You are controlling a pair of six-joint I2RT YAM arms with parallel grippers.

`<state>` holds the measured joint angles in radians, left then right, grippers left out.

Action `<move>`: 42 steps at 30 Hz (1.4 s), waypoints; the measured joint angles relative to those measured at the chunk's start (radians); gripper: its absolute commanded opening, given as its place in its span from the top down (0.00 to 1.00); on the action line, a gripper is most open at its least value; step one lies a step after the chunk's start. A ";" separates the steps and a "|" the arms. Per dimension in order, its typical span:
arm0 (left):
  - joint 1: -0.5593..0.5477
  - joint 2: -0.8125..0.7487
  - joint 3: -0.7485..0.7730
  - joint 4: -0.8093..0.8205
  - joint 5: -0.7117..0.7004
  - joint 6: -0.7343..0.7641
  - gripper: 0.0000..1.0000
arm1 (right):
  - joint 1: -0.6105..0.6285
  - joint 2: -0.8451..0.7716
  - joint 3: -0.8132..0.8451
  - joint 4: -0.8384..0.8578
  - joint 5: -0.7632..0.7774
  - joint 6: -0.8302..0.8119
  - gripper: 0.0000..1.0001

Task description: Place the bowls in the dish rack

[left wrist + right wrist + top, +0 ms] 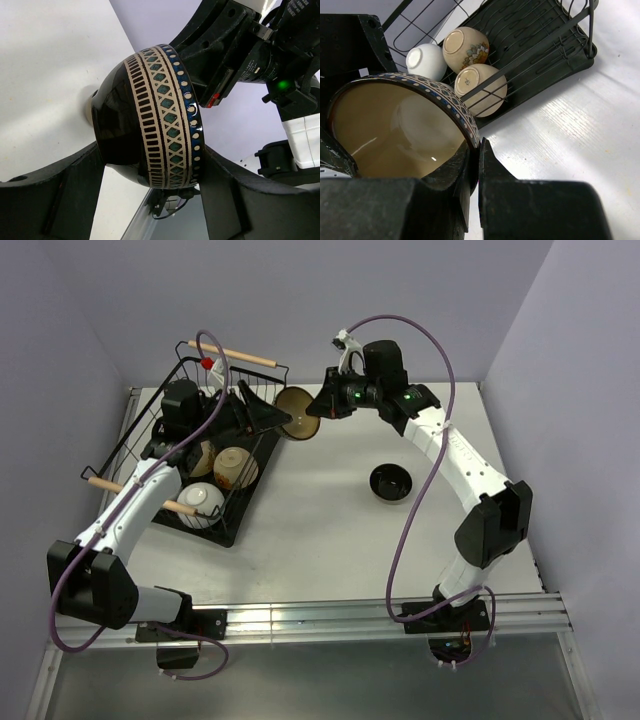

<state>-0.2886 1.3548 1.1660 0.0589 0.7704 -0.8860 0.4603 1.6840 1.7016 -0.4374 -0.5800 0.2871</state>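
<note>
Midway through loading, a handover hangs in the air beside the dish rack [228,528], which fills the left of the overhead view. Three bowls already lie inside it, close together: a white bowl [426,62], a cream bowl with a flowered side [466,48] and a plainer cream bowl [482,89].

Just right of the rack's edge, the left gripper [278,412] reaches out with its jaws spread wide. Its fingers [235,200] flank the brown bowl [296,412], one at the foot and one at the patterned rim. From its own camera they look to be at the bowl's surface, but I cannot tell whether they press on it yet.

The bowl sits upper centre in the overhead view, lifted off the table [330,540] and tipped on its side, with its tan inside facing the right arm. The right gripper [318,406] has it pinched by the rim, one finger inside and one outside.

Further right, a glossy black bowl [391,483] stands alone on the table, upright and well apart from both arms.

The step in hand looks like passing the brown bowl from the right arm to the left. Next, by my reading, the left jaws must clamp firmly before the right lets go. The left arm can then swing the bowl over the rack wall and set it down in free space beside the three.
</note>
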 measured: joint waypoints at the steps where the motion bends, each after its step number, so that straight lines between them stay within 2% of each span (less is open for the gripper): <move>1: 0.000 0.000 -0.003 0.003 0.000 -0.003 0.36 | 0.000 0.002 0.000 0.000 0.000 0.000 1.00; 3: 0.001 0.001 -0.008 0.007 -0.001 -0.014 0.49 | 0.000 0.005 0.001 -0.002 0.002 -0.001 1.00; 4: 0.002 0.002 -0.010 0.010 -0.001 -0.018 0.63 | 0.000 0.006 0.003 -0.003 0.001 0.000 1.00; 6: 0.002 0.003 -0.015 0.019 -0.001 -0.023 0.81 | 0.000 0.010 0.008 -0.006 0.001 -0.001 1.00; 7: 0.003 0.003 -0.016 0.023 -0.002 -0.025 0.98 | 0.000 0.013 0.011 -0.007 0.001 -0.003 1.00; 8: 0.003 0.003 -0.017 0.028 -0.002 -0.026 1.00 | 0.000 0.016 0.018 -0.010 0.001 -0.005 1.00; 12: 0.010 0.003 -0.018 0.038 -0.005 -0.035 1.00 | 0.002 0.031 0.043 -0.021 -0.002 -0.009 0.99; 13: 0.013 0.003 -0.020 0.043 -0.005 -0.039 1.00 | 0.002 0.036 0.049 -0.023 -0.003 -0.009 0.96; 14: 0.018 0.003 -0.026 0.051 -0.003 -0.044 1.00 | 0.003 0.042 0.056 -0.023 -0.005 -0.008 0.90; 20: 0.057 0.003 -0.066 0.079 0.021 -0.090 1.00 | 0.012 0.082 0.080 -0.023 -0.024 0.011 0.71; 25: 0.090 0.003 -0.096 0.094 0.036 -0.133 1.00 | 0.013 0.106 0.118 -0.020 -0.040 0.027 0.66; 27: 0.101 0.003 -0.098 0.102 0.038 -0.146 1.00 | 0.013 0.126 0.150 -0.019 -0.049 0.037 0.61; 34: 0.162 0.003 -0.116 0.089 0.029 -0.167 1.00 | 0.026 0.182 0.248 0.003 -0.097 0.078 0.29; 37: 0.199 0.003 -0.116 0.079 0.018 -0.166 1.00 | 0.031 0.182 0.263 0.013 -0.102 0.087 0.21; 42: 0.283 0.012 -0.104 0.039 -0.006 -0.138 1.00 | 0.031 0.182 0.265 0.022 -0.101 0.088 0.19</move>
<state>-0.0051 1.3666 1.0622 0.0978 0.7647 -1.0241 0.4911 1.8656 1.9663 -0.4152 -0.6811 0.3748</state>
